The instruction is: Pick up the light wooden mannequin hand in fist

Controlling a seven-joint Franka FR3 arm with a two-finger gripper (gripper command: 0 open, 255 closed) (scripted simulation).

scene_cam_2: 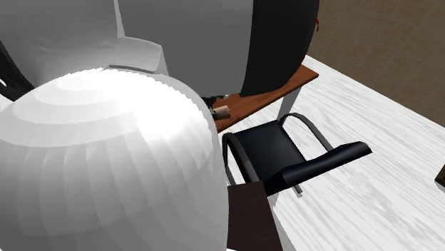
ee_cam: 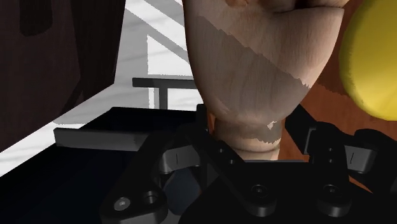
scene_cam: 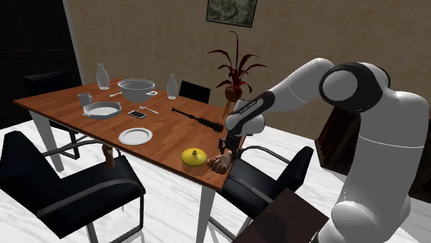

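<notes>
Evidently the grasping stage. Shoulder view: the light wooden mannequin hand (scene_cam: 219, 163), a closed fist, lies at the corner of the tabletop (scene_cam: 166, 131) nearest the stand, toward 5 o'clock of the brown surface. A yellow rounded object (scene_cam: 193, 157) sits just beside it at 9 o'clock, and a black chair (scene_cam: 266, 181) stands below the edge at 4 o'clock. The white arm (scene_cam: 304, 83) reaches down from 2 o'clock, so that the jaws meet the fist from its wrist side. Wrist view: the jaws stand one on each flank of the narrow wrist stub and appear to press against it, that is, clamped on the wood rather than apart around it. Progress, as judged: approach and closing look done; the fist seems to rest on the tabletop, so the lift is left. Legible writing: none. No brand or label can be read on the fist, on the dishes (scene_cam: 136, 88) at 10 o'clock, or on the framed picture (scene_cam: 231, 10) on the wall.
</notes>
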